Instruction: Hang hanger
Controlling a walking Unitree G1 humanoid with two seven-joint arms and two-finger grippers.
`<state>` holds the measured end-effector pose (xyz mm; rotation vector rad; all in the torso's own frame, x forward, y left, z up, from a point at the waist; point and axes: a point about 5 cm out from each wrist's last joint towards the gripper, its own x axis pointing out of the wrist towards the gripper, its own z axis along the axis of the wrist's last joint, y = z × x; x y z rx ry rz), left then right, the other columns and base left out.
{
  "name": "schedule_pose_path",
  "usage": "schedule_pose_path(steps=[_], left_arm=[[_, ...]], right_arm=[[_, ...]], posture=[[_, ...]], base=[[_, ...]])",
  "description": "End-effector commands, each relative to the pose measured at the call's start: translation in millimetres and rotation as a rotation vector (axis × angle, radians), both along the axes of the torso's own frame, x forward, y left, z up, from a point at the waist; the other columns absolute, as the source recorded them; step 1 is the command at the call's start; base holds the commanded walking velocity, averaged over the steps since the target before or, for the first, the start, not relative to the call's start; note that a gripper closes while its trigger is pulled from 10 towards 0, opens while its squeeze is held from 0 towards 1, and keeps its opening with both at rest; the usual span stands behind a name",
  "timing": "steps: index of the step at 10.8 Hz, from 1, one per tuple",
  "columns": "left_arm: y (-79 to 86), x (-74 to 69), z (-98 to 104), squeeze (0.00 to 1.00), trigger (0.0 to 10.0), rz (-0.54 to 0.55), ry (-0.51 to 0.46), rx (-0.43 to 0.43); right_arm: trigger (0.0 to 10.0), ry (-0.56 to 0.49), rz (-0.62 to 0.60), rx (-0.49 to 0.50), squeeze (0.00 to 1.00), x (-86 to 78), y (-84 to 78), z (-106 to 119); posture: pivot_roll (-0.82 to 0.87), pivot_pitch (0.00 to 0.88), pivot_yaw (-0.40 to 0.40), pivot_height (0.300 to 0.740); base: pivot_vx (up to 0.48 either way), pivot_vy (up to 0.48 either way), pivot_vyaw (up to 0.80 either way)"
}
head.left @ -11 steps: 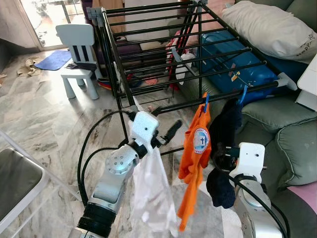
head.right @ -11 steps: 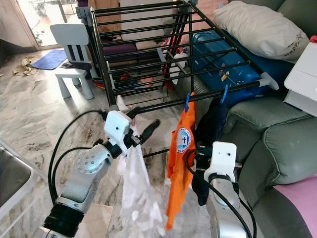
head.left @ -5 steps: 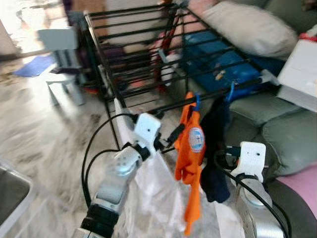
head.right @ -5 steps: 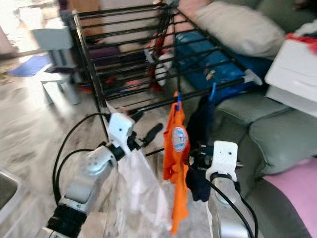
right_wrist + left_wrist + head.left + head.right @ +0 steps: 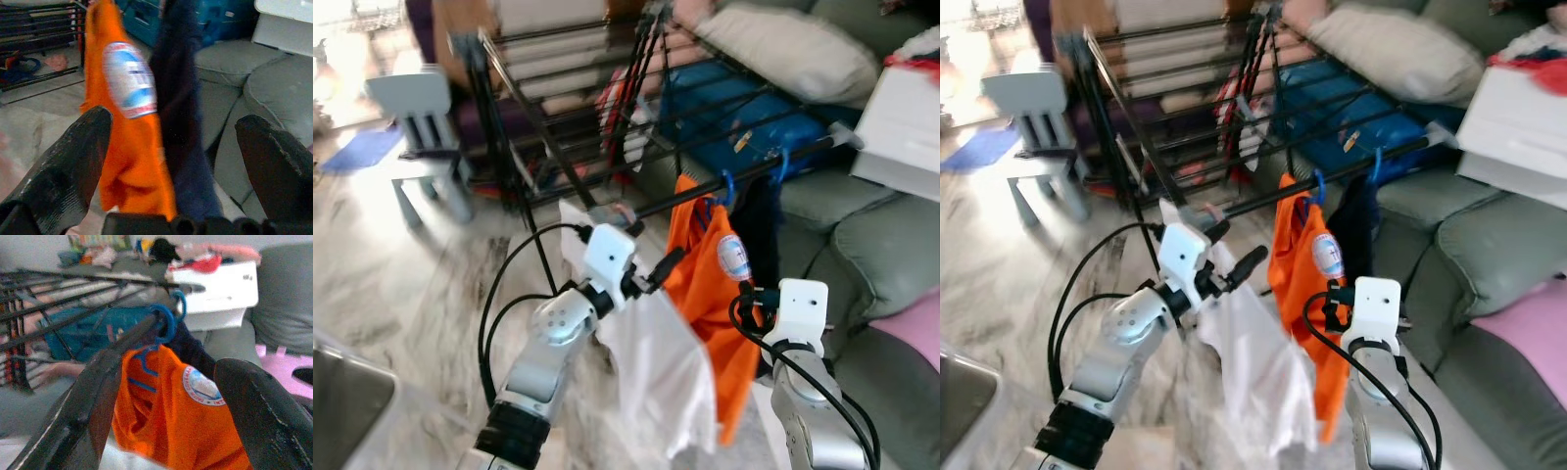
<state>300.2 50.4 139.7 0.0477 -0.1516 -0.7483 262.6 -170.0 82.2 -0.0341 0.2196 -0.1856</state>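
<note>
A black drying rack (image 5: 558, 147) stands before me. On its front rail (image 5: 783, 155) an orange shirt (image 5: 705, 279) hangs from a blue hanger (image 5: 724, 188), with a dark navy garment (image 5: 767, 215) on a second blue hanger beside it. A white garment (image 5: 666, 377) hangs from the rail's left part, behind and below my left arm. My left gripper (image 5: 661, 266) is open just under the rail, with the orange shirt ahead between its fingers (image 5: 93, 401). Lower right, my right gripper (image 5: 173, 122) is open, facing the orange and navy garments at close range.
A light blue child's chair (image 5: 416, 108) stands on the marble floor at the left. A grey-green sofa (image 5: 871, 245) with a pillow (image 5: 783, 54) and a white box (image 5: 901, 127) lies to the right. A blue suitcase (image 5: 724, 108) sits under the rack.
The whole view has shifted and is blurred, so the camera has moved. The orange shirt and white garment now hang slanted to the right. Both grippers have moved a little, still near the rail.
</note>
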Motion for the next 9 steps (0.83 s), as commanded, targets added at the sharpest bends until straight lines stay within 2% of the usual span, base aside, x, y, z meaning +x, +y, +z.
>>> schedule_pose_path(steps=[1, 4, 5, 7, 8, 9], left_arm=[[5.6, 0.5, -0.1, 0.00, 10.0, 0.011, -0.010, 0.003], [3.7, 0.7, -0.8, 0.00, 10.0, 0.015, -0.008, -0.018], [6.9, 4.0, -8.5, 0.00, 10.0, 0.061, 0.030, 0.000], [20.1, 13.1, -22.6, 0.00, 10.0, 0.170, 0.080, 0.059], [36.5, 24.6, -32.2, 0.00, 10.0, 0.285, 0.109, 0.140], [47.5, 31.3, -37.0, 0.00, 10.0, 0.356, 0.150, 0.155]], right_arm=[[10.0, -0.037, 0.044, 0.006, 0.00, 8.0, 13.7, 9.0], [10.0, -0.041, 0.051, 0.002, 0.00, 11.0, 16.1, 7.9], [10.0, -0.029, 0.046, 0.015, 0.00, 9.9, 16.1, 3.3], [10.0, -0.011, 0.094, 0.035, 0.00, 9.4, 18.8, 0.5], [10.0, -0.009, 0.218, -0.007, 0.00, 10.4, 24.4, 1.0], [10.0, -0.015, 0.267, -0.052, 0.00, 11.0, 25.7, 2.1]], posture=[[-0.01, 0.000, 0.001, 0.740], [-0.01, 0.000, 0.004, 0.740], [0.00, 0.000, 0.001, 0.740], [0.00, 0.000, 0.001, 0.740], [0.01, 0.000, 0.002, 0.740], [0.01, 0.000, 0.003, 0.740]], base=[[0.000, 0.000, 0.00], [0.000, 0.000, 0.00], [0.000, 0.000, 0.00], [0.000, 0.000, 0.00], [0.000, 0.000, 0.00], [0.000, 0.000, 0.77]])
